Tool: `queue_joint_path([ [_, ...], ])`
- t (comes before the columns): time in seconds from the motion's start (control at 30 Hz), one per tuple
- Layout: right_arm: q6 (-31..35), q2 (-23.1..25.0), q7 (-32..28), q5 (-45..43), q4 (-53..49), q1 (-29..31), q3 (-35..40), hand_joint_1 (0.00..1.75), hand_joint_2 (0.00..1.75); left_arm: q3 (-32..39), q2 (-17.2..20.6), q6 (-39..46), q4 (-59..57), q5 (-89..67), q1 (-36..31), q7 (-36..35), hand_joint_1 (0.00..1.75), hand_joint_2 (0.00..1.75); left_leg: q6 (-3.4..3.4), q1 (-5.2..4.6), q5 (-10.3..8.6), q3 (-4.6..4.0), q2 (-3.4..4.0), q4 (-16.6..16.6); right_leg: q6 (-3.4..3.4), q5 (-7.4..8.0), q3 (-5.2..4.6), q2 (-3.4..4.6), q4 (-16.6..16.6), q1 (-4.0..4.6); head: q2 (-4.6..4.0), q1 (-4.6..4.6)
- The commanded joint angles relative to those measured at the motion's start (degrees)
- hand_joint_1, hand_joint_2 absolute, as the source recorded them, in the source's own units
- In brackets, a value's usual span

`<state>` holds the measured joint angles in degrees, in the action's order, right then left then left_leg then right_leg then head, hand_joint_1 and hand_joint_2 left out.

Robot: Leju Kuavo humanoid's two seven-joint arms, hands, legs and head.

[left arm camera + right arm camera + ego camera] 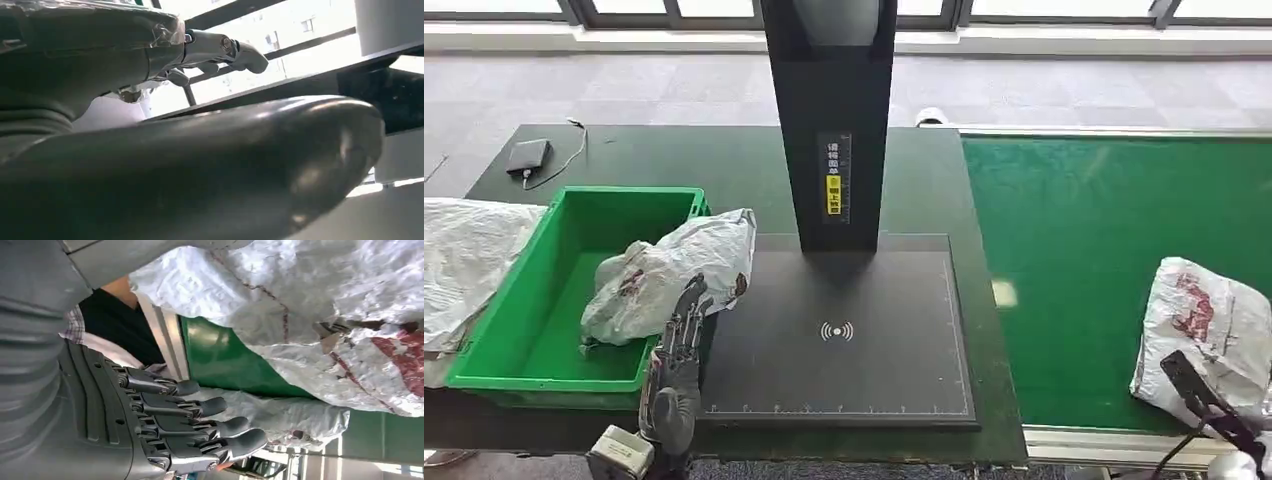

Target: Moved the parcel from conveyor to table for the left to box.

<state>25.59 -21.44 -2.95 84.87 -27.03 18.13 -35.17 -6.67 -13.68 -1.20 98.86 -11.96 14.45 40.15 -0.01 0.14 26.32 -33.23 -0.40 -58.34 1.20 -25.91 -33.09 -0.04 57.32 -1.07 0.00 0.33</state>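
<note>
A tall black post point(829, 110) stands at the back edge of a dark flat scanning pad point(844, 335), and it carries a yellow label point(833, 193). On the pad there is a small white wireless symbol point(836, 331). Far on the left, a small black device point(527, 156) with a thin cable point(574, 150) lies near the table corner. Behind everything is grey carpet floor point(1064, 90).
</note>
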Motion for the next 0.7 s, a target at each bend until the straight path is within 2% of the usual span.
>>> queue_joint_path([
  [0.03,-1.34,0.37,0.41,1.24,8.43,5.64,6.11,0.00,1.75,0.73,0.40,1.21,-1.91,-0.08,-0.24,-0.15,0.00,0.00,-0.03,0.03,0.05,0.10,0.15,0.06,-0.06,0.00,0.08,0.13,-0.07,0.04,0.00,0.00],
  [0.17,-4.34,4.27,4.90,4.76,10.15,8.77,10.01,0.00,1.75,0.76,0.92,1.93,-2.41,-0.60,-0.03,-0.15,0.00,0.00,-0.06,0.04,0.07,0.07,0.62,0.14,-0.12,0.14,-0.01,0.58,-0.12,0.05,0.00,0.00],
  [0.2,-4.21,4.91,5.39,5.02,10.15,8.48,10.48,0.00,1.75,0.77,0.95,1.80,-2.81,-0.75,-0.30,-0.15,0.00,0.00,-0.06,0.06,0.09,-0.39,0.50,0.08,-0.09,0.10,0.02,0.47,-0.06,0.07,0.00,0.00],
  [0.23,-3.60,5.76,5.28,5.04,9.95,7.83,11.07,0.00,1.75,0.57,1.15,1.30,-3.76,-0.88,-0.96,-0.15,0.00,0.00,-0.09,0.08,0.11,-0.46,0.48,0.11,-0.11,0.12,0.01,0.44,-0.11,0.09,0.00,0.00],
  [0.33,-1.24,7.63,4.15,4.80,9.41,6.95,11.76,0.00,1.75,0.44,1.09,0.73,-5.11,-0.93,-2.14,-0.15,0.00,0.00,-0.10,0.10,0.02,-0.39,0.35,0.25,-0.16,0.14,0.00,0.30,-0.24,0.12,-0.02,0.00],
  [0.37,-1.08,8.30,3.88,4.76,9.32,6.78,11.94,0.00,1.75,0.42,1.04,0.68,-5.32,-0.94,-2.38,-0.15,0.00,0.00,-0.09,0.08,-0.01,0.11,0.26,0.21,-0.12,0.06,0.08,0.20,-0.21,0.09,0.00,0.00],
  [0.4,-1.34,9.08,3.72,4.89,9.30,6.61,12.29,0.00,1.75,0.33,1.00,0.59,-5.41,-0.97,-2.57,-0.15,0.00,0.00,-0.08,0.08,-0.11,0.13,0.26,0.29,-0.14,0.12,0.09,0.20,-0.26,0.10,0.00,0.00],
  [0.5,-5.23,9.87,5.20,5.07,8.78,5.43,13.43,0.00,1.75,0.45,0.95,0.13,-5.25,-1.16,-2.68,-0.37,0.00,0.00,-0.08,0.09,-0.08,0.07,0.23,0.12,-0.11,0.12,0.04,0.20,-0.11,0.11,0.00,0.00],
  [0.63,-14.15,7.91,5.01,3.81,10.30,4.08,14.39,0.00,1.75,1.14,0.91,-0.81,-5.25,-1.33,-2.93,-0.72,0.00,0.00,-0.09,0.11,-0.15,0.05,0.13,0.23,-0.16,0.15,0.05,0.07,-0.21,0.13,-0.02,-0.02],
  [0.7,-15.98,7.36,4.70,3.60,10.85,3.95,14.74,0.00,1.75,1.35,0.83,-0.96,-5.69,-1.30,-2.95,-0.75,0.00,0.00,-0.04,0.07,-0.10,0.00,0.01,0.06,-0.08,0.07,0.03,-0.03,-0.07,0.08,0.00,0.00],
])
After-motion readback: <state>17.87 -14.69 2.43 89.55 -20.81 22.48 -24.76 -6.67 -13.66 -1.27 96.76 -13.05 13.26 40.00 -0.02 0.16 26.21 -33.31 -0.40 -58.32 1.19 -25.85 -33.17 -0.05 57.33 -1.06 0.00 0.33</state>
